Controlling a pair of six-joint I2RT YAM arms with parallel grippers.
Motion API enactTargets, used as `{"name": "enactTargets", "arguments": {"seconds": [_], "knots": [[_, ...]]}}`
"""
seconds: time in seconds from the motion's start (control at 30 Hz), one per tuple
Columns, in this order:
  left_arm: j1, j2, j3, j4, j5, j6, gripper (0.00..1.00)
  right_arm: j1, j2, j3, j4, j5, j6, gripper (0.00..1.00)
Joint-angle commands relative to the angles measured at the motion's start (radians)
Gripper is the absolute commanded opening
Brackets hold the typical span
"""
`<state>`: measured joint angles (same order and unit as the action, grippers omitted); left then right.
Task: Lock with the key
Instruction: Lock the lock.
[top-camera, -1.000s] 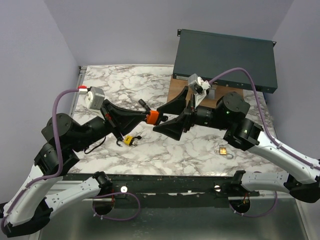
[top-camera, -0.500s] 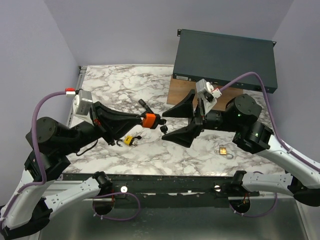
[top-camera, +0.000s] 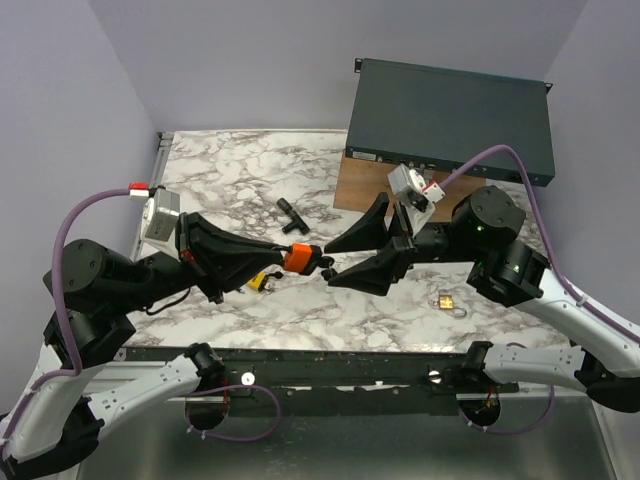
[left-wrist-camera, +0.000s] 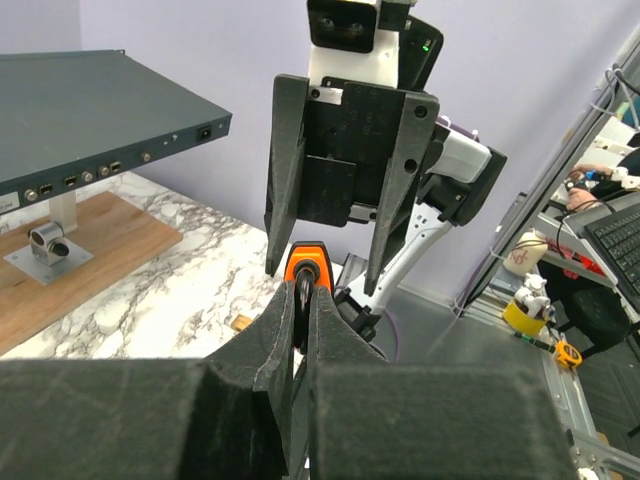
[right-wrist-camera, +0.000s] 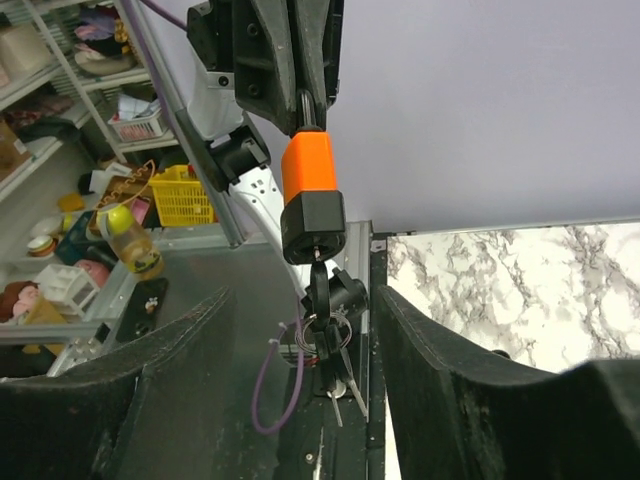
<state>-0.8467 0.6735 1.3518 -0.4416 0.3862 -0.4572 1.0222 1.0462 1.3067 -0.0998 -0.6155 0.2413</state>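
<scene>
My left gripper is shut on the shackle of an orange padlock and holds it in the air over the table's front middle. In the left wrist view, the lock pokes out past the left gripper's closed fingertips. A black-headed key sits in the keyhole in the lock's black end, with a ring of spare keys hanging from it. My right gripper is open and faces the lock. Its fingers stand on either side of the key without touching it.
A small yellow padlock lies on the marble table under the left arm. A brass padlock lies at the front right. A black T-shaped part lies mid-table. A dark rack unit sits on a wooden board at the back right.
The left gripper has carried the orange lock nearer and higher. The right gripper, close round the lock's end a second ago, has closed partway, drawn back a little and followed it up.
</scene>
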Motion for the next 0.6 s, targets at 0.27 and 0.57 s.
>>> {"name": "enactTargets", "arguments": {"seconds": [0.27,0.57], "knots": [[-0.002,-0.011,-0.012,0.102,0.027,-0.030,0.00,0.008,0.024,0.017,0.032,-0.047,0.041,0.42],[-0.002,-0.013,-0.022,0.101,0.016,-0.029,0.00,0.007,0.020,0.000,0.060,-0.019,0.065,0.26]]}}
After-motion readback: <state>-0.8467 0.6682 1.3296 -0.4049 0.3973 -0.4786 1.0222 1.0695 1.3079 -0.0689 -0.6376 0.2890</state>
